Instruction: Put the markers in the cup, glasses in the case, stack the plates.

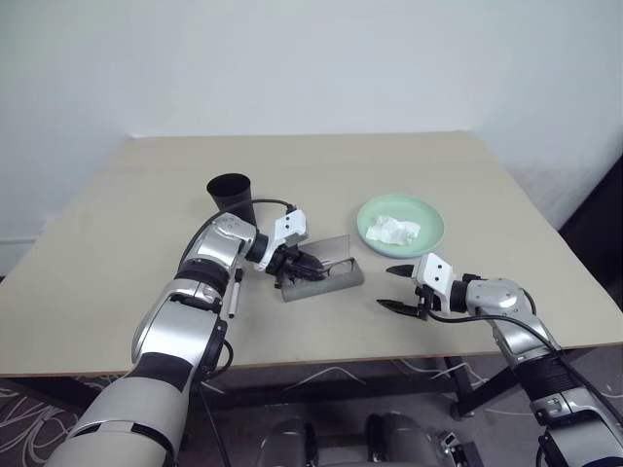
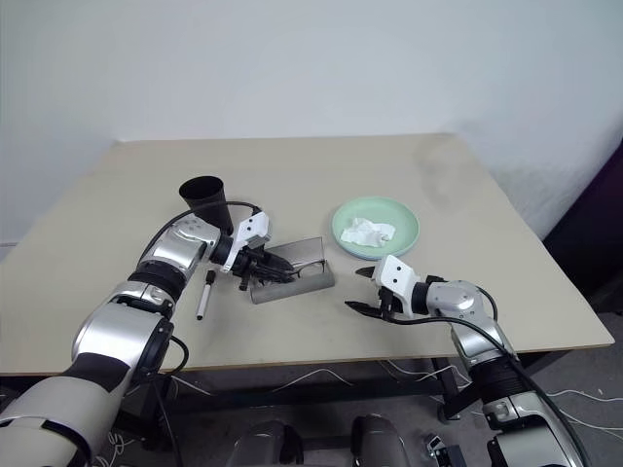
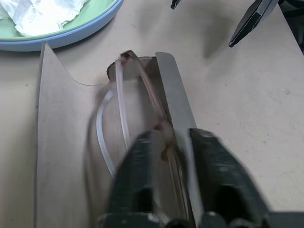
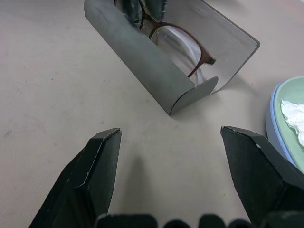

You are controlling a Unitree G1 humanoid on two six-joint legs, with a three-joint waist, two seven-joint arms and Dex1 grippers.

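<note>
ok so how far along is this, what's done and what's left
Done: the mint plate sits on the blue plate, tissue on top. In hand: the glasses lie in the open case, with the left claw at them. Left: one marker lies on the table beside the cup. The right claw hangs open.

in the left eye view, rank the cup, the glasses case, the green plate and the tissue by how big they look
1. green plate
2. glasses case
3. cup, close to the case, so unsure
4. tissue
</note>
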